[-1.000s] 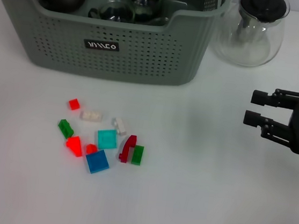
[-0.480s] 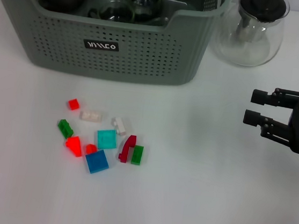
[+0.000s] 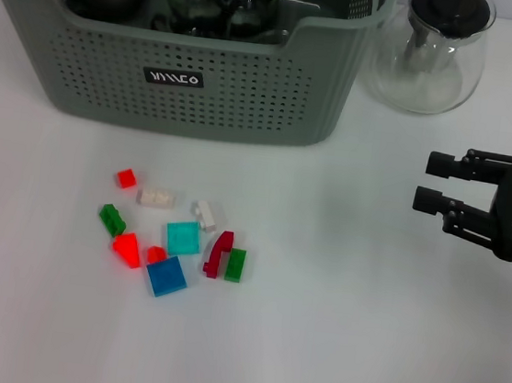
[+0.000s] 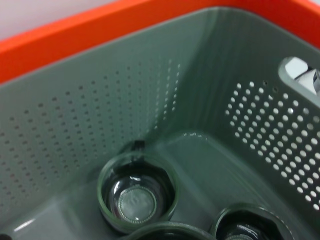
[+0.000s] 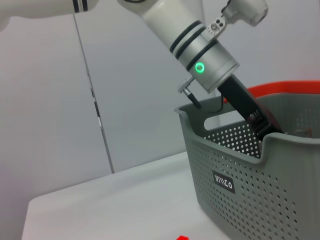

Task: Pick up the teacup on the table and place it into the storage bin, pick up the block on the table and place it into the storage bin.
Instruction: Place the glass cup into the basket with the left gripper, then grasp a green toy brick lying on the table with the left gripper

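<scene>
Grey-green perforated plastic storage bin point(image 3: 195, 78) is taking the left gripper's reach inside, apparently delivering a glass teacup point(image 4: 135, 194), its jaws unseen, while the right gripper point(image 3: 435, 182) is hovering spread-jawed over the white desk point(image 3: 342, 331), small coloured blocks point(image 3: 177, 238) waiting.

Storage bin point(image 3: 112, 73) label point(image 3: 174, 78) — white lettering, perhaps "VIVCO", hard to read.
</scene>
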You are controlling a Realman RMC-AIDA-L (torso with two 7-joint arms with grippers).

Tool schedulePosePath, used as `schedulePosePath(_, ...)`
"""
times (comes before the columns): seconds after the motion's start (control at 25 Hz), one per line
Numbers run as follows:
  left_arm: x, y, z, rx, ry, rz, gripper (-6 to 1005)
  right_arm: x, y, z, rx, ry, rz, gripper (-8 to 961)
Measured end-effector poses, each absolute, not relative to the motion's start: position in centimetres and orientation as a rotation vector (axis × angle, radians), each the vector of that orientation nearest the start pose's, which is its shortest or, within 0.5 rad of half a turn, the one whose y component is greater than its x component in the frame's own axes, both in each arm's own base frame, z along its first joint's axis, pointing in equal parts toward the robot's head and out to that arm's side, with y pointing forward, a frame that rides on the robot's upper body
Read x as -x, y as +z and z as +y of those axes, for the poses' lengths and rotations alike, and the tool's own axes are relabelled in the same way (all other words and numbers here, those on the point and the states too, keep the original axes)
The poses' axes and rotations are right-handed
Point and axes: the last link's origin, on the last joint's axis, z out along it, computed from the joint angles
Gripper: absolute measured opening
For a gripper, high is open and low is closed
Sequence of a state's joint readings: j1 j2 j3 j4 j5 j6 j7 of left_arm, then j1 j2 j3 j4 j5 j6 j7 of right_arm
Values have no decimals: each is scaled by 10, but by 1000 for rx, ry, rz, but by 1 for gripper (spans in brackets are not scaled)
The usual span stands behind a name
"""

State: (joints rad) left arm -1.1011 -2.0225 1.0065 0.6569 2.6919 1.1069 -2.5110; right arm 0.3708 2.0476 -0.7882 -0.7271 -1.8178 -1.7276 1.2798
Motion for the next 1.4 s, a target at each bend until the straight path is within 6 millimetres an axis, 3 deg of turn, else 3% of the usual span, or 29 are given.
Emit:
schedulePosePath(0.6, 143, -15, 475, 2381, 213, -991, 104, -276, 22, 284, 2740, 862, 476, 506)
schedulePosePath(0.76, 139, -11, 476, 2379, 180, -989, 211, -277, 22, 282, 2740, 864, 479, 504)
schedulePosePath(0.88, 130, 3, 471, 2395, 78, -996, 307, -277, 23, 282, 2737, 864, 482, 504)
schedulePosePath(1.04, 115, 38, 454, 2444, -170, -980, 477, -277, 24, 282, 2737, 865, 484, 505)
schedulePosePath(1.2, 116, 87, 412, 2548, -689, -880, 474, -277, 24, 283, 2737, 865, 482, 505)
schedulePosePath(1.28, 130, 110, 378, 2595, -1019, -696, 473, -276, 24, 283, 2738, 866, 482, 505)
schedulePosePath(1.4, 159, 130, 339, 2558, -1304, -481, 471, -276, 23, 283, 2737, 867, 481, 505)
